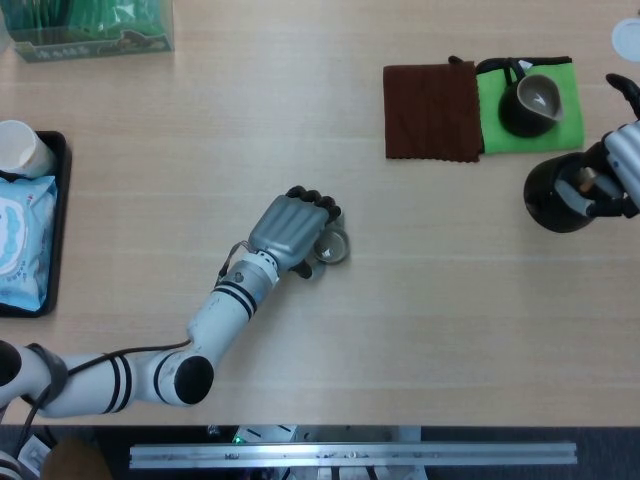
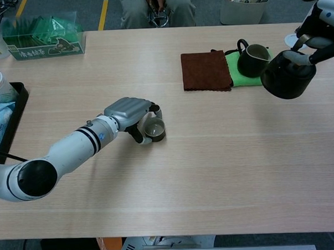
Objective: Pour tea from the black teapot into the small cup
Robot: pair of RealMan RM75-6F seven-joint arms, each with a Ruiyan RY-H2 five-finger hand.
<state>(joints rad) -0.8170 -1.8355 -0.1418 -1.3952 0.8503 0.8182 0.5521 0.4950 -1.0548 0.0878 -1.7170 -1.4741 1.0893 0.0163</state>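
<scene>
Left hand [image 1: 287,233]: fingers wrapped around the small cup [image 1: 331,246], which stands upright on the table [image 1: 400,330] near its middle (rim and inside visible in chest view).
Right hand [image 1: 610,178]: fingers clamped on the black teapot [image 1: 556,198], held at the table's right edge; whether it touches the tabletop, cannot tell.
Cup to teapot: well apart.
Cloths: brown cloth [image 1: 432,111] just beside green cloth [image 1: 530,112], edges touching.
Dark pitcher [image 1: 534,102]: upright on the green cloth, behind the teapot.
Far left: black tray [image 1: 55,225] holding a packet [image 1: 22,238].
</scene>
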